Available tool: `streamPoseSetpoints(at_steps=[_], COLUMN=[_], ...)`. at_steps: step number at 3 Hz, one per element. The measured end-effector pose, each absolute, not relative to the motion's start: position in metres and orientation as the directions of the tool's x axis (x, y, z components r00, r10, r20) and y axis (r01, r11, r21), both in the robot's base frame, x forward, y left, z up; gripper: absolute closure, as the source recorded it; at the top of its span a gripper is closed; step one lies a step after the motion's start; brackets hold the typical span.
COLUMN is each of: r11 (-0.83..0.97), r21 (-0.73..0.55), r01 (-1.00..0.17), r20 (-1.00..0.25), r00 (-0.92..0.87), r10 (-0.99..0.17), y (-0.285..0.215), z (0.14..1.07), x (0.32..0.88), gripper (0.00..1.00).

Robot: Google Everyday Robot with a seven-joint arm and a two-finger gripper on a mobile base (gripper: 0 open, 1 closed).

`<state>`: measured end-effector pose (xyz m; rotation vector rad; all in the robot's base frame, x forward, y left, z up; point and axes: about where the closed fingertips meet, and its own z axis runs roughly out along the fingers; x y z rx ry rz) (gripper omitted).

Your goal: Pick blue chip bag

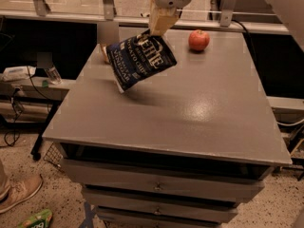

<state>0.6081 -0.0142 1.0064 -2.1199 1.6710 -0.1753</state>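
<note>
Pincer clenched on top edge of blue chip bag. Bag hangs tilted, clear of tabletop, shadow beneath. Likely light, crinkly, slick, contents fragile. Sealed edge seam looks safest hold; squeezing body risks crushing. Apple well apart.

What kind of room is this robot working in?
Probably a lab or workshop: a grey drawer cabinet, loose cables on a speckled floor. The hand holds a blue chip bag above the cabinet's back.
</note>
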Motion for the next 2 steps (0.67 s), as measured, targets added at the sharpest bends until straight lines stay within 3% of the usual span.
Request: streamPoseSetpoints(at_steps=[2], r11=[-0.185], r21=[-0.435], r01=[-0.881], r20=[-0.161], r00=[0.279], r10=[-0.947], y=[-0.0133], z=[1.0203], x=[0.6116], gripper=[1.0])
